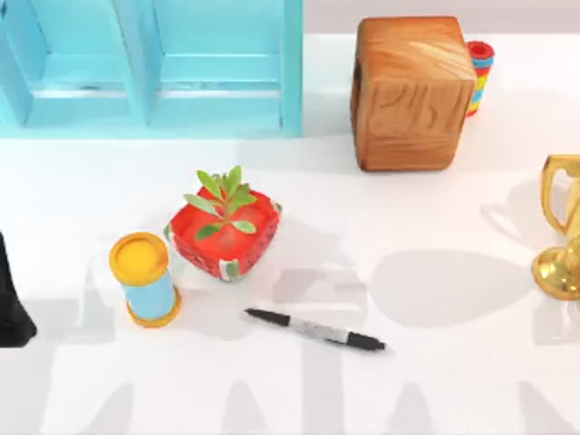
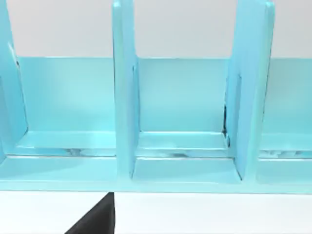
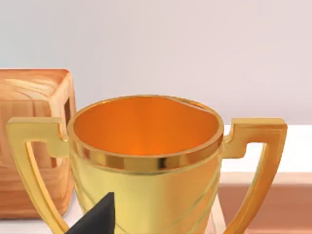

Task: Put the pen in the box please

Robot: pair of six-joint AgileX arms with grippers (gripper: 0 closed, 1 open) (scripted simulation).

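The pen (image 1: pixel 315 329) lies flat near the bench's front edge, its long axis running left to right, its left end tilted slightly toward the back. It is slim and black with a pale grey middle band. It sits just in front of the red planter (image 1: pixel 224 234), well apart from the box (image 1: pixel 410 93) at the back right. My left arm (image 1: pixel 13 299) waits at the left edge, well apart from the pen; whether either claw is apart or together I cannot tell.

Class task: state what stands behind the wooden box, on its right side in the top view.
A stack of coloured rings in red, blue and yellow pokes out past the box. A little of it is hidden by the box.
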